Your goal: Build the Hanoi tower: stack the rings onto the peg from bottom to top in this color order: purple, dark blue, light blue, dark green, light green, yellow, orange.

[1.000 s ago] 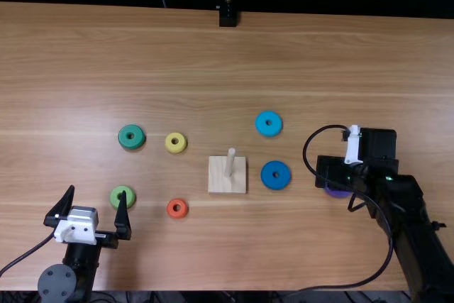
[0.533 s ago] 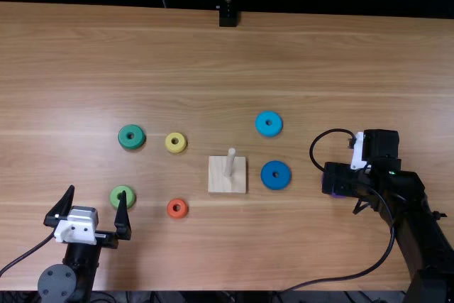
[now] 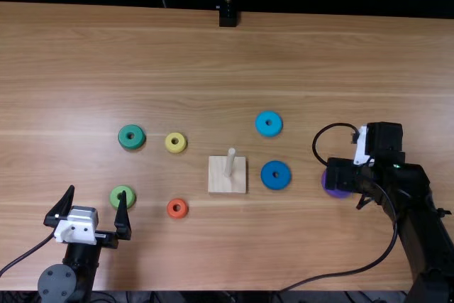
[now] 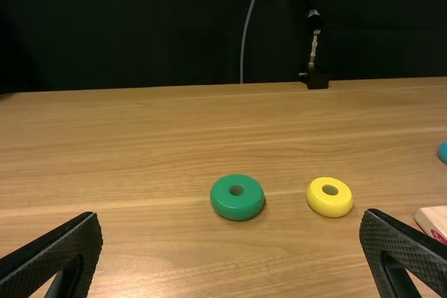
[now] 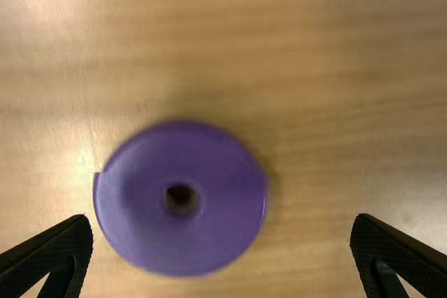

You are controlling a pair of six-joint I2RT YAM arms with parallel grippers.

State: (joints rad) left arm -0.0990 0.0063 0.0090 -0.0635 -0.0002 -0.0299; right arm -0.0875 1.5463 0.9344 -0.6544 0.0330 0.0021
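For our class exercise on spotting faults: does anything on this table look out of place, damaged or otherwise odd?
Nothing stands out. The peg stands bare on its wooden base. The purple ring looks whole, merely off-centre below the right pincer; the six other rings lie flat and apart, with no visible damage.

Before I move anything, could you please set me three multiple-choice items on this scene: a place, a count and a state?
1. Where is the purple ring?
A) On the peg
B) On the table
C) Beside the yellow ring

2. How many green rings are there?
A) One
B) Three
C) Two

3. How is the left pincer?
A) Open and empty
B) Shut
C) Holding the orange ring

1 B: the top view shows it on the wood, partly covered by the right pincer.
2 C: a dark green ring and a light green ring.
3 A: its fingers stand apart, nothing between them.
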